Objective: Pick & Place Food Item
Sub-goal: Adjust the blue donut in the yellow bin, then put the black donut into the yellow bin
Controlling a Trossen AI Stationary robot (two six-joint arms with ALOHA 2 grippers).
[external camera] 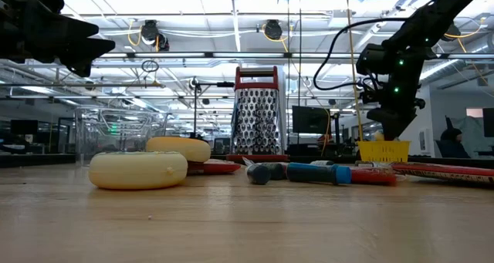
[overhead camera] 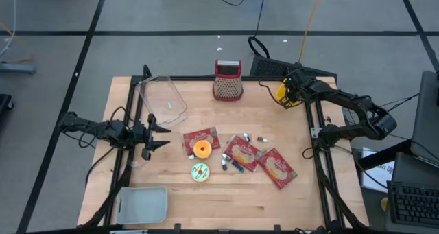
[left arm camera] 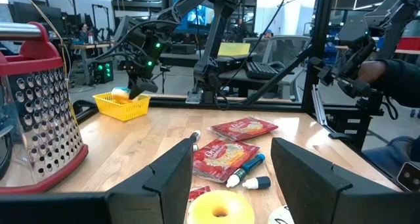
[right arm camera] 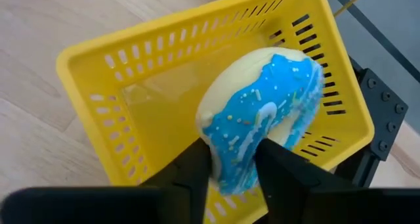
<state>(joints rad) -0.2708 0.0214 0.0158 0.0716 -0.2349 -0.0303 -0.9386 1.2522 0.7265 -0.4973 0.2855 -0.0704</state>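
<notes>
The wooden table (overhead camera: 226, 200) carries the whole spread. At its far right corner sits a small yellow basket (right arm camera: 131, 99) with slotted walls, and the right gripper (right arm camera: 231, 163) is down over it. Between that gripper's dark fingers (right arm camera: 190, 168) stands the doughnut (right arm camera: 262, 112) — a pale ring on edge, coated in bright blue icing with white drizzle and fine sprinkles. The fingers lie along both sides of its lower edge; whether they are pressing it or have just slackened is hard to judge from this close, though the gap looks barely wider than the doughnut. Its lower part is hidden behind the fingers.

At the left edge of the table the left gripper (overhead camera: 156, 135) waits, its fingers spread and holding nothing.

A red-handled box grater (overhead camera: 228, 79) stands at the far edge, a clear plastic tub (overhead camera: 162, 100) to its left. Red snack packets (overhead camera: 276, 167) lie mid-table (their print is too small to read), with an orange-iced doughnut (overhead camera: 202, 149) on one, a green-patterned one (overhead camera: 199, 171) just in front — and small markers (overhead camera: 236, 166) between.
</notes>
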